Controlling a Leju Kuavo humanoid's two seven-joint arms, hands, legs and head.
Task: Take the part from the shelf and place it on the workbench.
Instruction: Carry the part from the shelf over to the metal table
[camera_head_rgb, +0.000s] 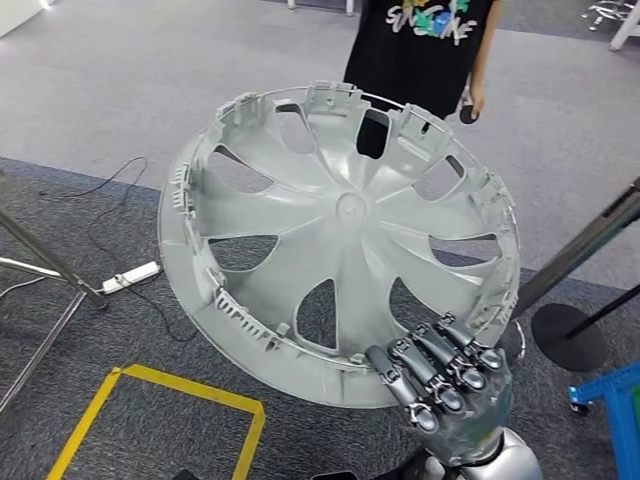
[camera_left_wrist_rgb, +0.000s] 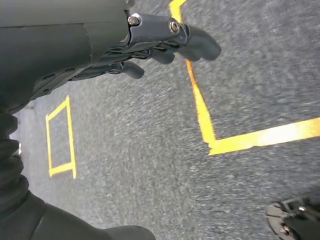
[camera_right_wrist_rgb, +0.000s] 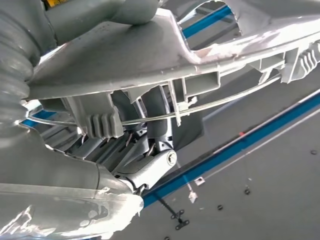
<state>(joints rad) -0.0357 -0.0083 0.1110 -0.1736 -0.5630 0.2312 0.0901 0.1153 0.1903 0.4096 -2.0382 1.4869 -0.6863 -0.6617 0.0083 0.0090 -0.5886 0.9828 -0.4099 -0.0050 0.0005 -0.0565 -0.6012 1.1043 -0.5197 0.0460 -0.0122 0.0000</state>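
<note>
I had the right hand (camera_head_rgb: 445, 385) gripping the wheel cover (camera_head_rgb: 340, 235) by its near rim, fingers (camera_head_rgb: 423, 375) curled over the edge onto the inner face. The silver-grey cover was held up in the air in front of me, tilted, its ribbed inner side with clips toward the head camera, above dark carpet (camera_head_rgb: 98, 400). In the right wrist view I saw the cover's rim (camera_right_wrist_rgb: 151, 55) with its wire ring close against the hand (camera_right_wrist_rgb: 151, 165), a blue beam overhead beyond it.

The left hand (camera_left_wrist_rgb: 162, 45) hung over grey carpet, holding nothing, its fingers stretched out and a little apart, near yellow floor tape (camera_left_wrist_rgb: 203, 120).

Yellow tape (camera_head_rgb: 181, 395) marked a box on the near left floor. A white power strip (camera_head_rgb: 132, 277) lay left of the cover. A person in a black printed shirt (camera_head_rgb: 430, 45) stood on the far side, behind the cover. A black round stand base (camera_head_rgb: 567, 335) sat to the right.
</note>
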